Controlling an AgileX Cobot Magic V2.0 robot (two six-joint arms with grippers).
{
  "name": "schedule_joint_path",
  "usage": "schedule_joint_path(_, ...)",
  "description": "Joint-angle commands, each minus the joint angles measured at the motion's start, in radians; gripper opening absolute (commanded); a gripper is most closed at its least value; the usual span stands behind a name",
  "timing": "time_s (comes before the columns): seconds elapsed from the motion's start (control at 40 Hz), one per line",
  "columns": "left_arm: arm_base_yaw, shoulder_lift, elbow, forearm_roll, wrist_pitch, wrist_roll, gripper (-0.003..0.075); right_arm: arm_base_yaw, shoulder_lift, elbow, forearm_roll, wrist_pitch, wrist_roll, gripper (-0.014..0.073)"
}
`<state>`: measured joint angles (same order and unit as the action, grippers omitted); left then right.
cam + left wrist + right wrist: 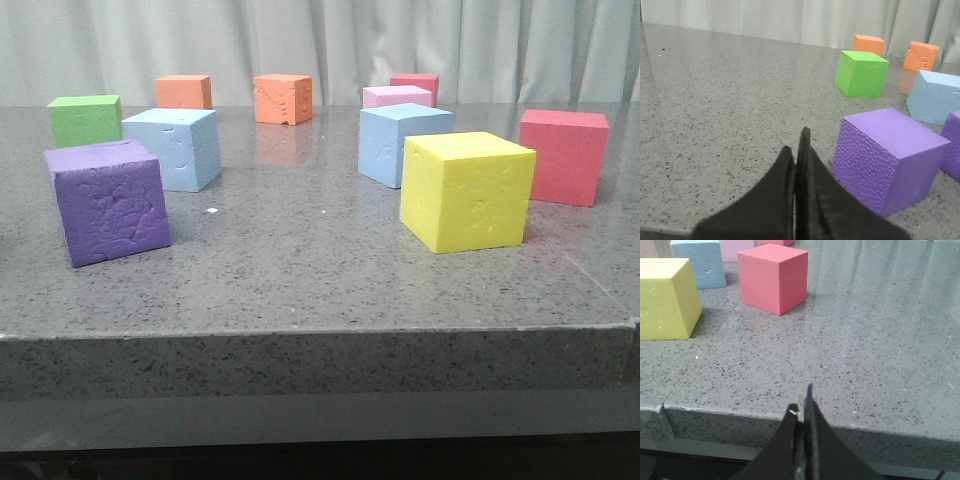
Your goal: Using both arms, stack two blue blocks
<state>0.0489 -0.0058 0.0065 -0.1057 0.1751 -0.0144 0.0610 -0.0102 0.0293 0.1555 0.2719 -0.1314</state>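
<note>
two pale blue blocks are seen in the front view on the grey speckled worktop (300, 260), well apart from each other: the left blue block (175, 147) sits just behind the purple cube (108, 200), and the right blue block (400, 143) sits behind the yellow cube (467, 190), partly hidden by it. a green cube (85, 119) is placed at the far left, two orange cubes (184, 91) (283, 98) at the back, a pale pink cube (396, 96) just behind the right blue block with a dark red cube (416, 84) behind that, and a red cube (564, 155) at the right. no arm or claw is seen in this view.

in the left wrist view, the left claw (797, 150) is seen with its black fingers pressed together and nothing held, low over the worktop just beside the purple cube (887, 157). the green cube (861, 73), both orange cubes and the left blue block (934, 96) are seen beyond.

in the right wrist view, the right claw (802, 407) is likewise closed with nothing between its fingers, above the front edge of the worktop. the red cube (772, 277), the yellow cube (665, 297) and the right blue block (699, 262) are seen well apart from it.
</note>
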Motion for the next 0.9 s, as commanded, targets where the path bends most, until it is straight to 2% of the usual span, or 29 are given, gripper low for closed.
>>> schedule_joint_path(0.0,0.002,-0.016,0.001,-0.009,-0.089,0.002,-0.002,-0.007,-0.018,-0.008,-0.002,-0.086,-0.007,-0.0067)
schedule_joint_path(0.88,0.002,-0.016,0.001,-0.009,-0.089,0.002,-0.002,-0.007,-0.018,-0.008,-0.002,-0.086,-0.007,-0.0067)
